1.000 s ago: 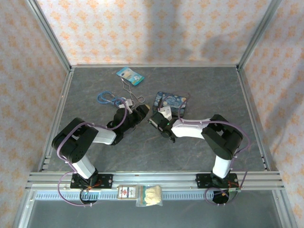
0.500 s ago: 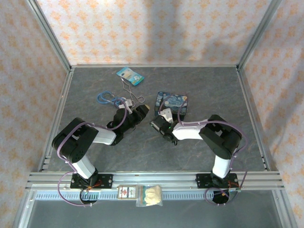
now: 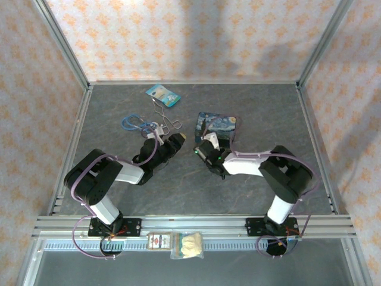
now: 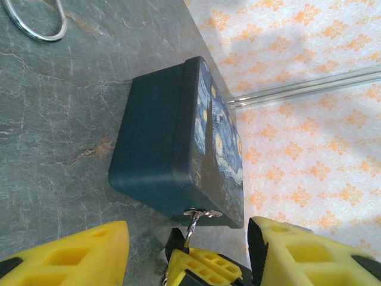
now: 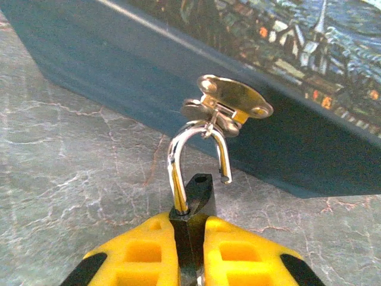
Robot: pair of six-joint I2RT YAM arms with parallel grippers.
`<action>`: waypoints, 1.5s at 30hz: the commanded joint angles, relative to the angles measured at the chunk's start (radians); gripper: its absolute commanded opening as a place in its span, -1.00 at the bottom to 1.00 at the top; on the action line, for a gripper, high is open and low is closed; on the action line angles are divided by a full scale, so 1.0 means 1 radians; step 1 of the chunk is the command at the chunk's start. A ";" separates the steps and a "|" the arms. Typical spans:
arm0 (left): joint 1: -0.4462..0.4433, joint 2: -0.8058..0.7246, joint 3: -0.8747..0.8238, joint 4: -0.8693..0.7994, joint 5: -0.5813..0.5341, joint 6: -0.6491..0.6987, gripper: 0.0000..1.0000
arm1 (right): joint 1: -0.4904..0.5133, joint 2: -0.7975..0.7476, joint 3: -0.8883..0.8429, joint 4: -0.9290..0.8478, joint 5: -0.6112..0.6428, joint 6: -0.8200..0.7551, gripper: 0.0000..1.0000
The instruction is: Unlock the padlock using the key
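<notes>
Grey table (image 3: 196, 193): right end effector (image 5: 190, 229) tight on padlock (image 5: 199, 186) at tin hasp (image 5: 233, 99), left end effector (image 4: 187, 229) wide.

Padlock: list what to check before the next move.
1. Right tool shut on the padlock body: ok.
2. Free end of the shackle out of its hole: ok.
3. Shackle off the hasp of the tin: not ok, it is hooked through the hasp.
4. Left tool open, apart from the tin: ok.
5. Where the key is: cannot tell.
</notes>
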 commanded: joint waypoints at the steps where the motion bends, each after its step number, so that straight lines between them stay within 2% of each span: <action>1: 0.008 -0.029 -0.017 0.061 -0.017 0.018 0.06 | -0.054 -0.059 -0.025 0.028 -0.211 -0.075 -0.95; 9: 0.023 -0.024 -0.047 0.115 0.001 0.006 0.06 | -0.203 -0.070 0.003 0.026 -0.622 -0.157 -1.00; 14: 0.031 -0.024 -0.072 0.144 0.009 -0.003 0.06 | -0.253 -0.023 0.009 0.009 -0.726 -0.148 -1.00; 18: 0.037 -0.021 -0.073 0.149 0.021 -0.005 0.06 | -0.270 -0.019 0.013 0.016 -0.719 -0.128 -1.00; 20: 0.040 -0.021 -0.073 0.149 0.024 -0.005 0.06 | -0.270 -0.028 0.019 0.017 -0.696 -0.114 -0.85; 22: 0.041 -0.019 -0.070 0.149 0.025 -0.005 0.06 | -0.270 -0.027 0.029 0.008 -0.656 -0.101 -0.62; 28: 0.043 -0.015 -0.054 0.135 0.035 -0.001 0.06 | -0.265 -0.018 0.026 0.013 -0.597 -0.087 -0.42; 33: 0.045 -0.010 -0.043 0.126 0.037 -0.001 0.06 | -0.246 -0.016 0.006 0.039 -0.602 -0.078 -0.49; 36: 0.045 -0.005 -0.036 0.123 0.040 -0.001 0.06 | -0.242 -0.016 -0.002 0.046 -0.600 -0.084 -0.84; 38: 0.046 -0.002 -0.031 0.119 0.041 0.003 0.06 | -0.242 -0.025 -0.006 0.039 -0.594 -0.112 -0.97; 45: 0.055 0.014 0.043 0.054 0.083 0.076 0.06 | -0.251 0.002 0.094 -0.100 -0.526 -0.387 -1.00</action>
